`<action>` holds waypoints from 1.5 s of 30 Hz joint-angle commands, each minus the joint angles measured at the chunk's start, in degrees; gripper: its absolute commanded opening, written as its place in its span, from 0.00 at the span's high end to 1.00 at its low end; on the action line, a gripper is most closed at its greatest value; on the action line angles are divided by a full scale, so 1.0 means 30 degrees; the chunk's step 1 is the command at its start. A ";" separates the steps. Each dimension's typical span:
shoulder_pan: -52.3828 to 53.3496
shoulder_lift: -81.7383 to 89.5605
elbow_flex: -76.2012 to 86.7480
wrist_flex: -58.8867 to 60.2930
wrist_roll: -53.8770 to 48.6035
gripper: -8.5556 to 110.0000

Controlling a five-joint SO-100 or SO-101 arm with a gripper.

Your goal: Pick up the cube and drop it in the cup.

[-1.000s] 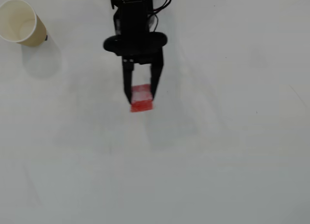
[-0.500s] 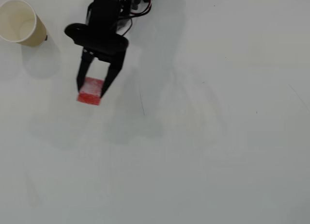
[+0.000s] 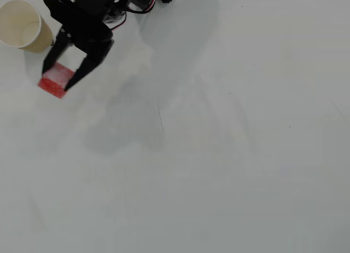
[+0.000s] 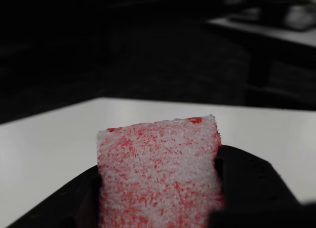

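The cube [image 3: 56, 79], red with whitish worn faces, sits between the fingers of my black gripper [image 3: 58, 79] at the upper left of the overhead view. The fingers press on both of its sides. In the wrist view the cube [image 4: 158, 173] fills the lower middle, with a dark finger [image 4: 247, 183] tight against its right side and the other on its left. It is held well clear of the table. The beige cup [image 3: 41, 40] stands upright with its cream inside showing, just up and left of the gripper, apart from the cube.
The white table [image 3: 219, 154] stretches to the right and below, with only faint marks and shadows on it. The arm's body and red and black cables [image 3: 136, 4] are at the top edge. Dark surroundings lie beyond the table edge in the wrist view.
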 commanded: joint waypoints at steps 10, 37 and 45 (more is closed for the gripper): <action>0.4189 0.1406 -0.2930 0.0820 -0.0527 0.88; 0.8203 -0.0146 -0.4893 0.4336 -0.1172 0.88; 0.8555 -0.0996 -0.5127 0.5508 -0.1318 0.88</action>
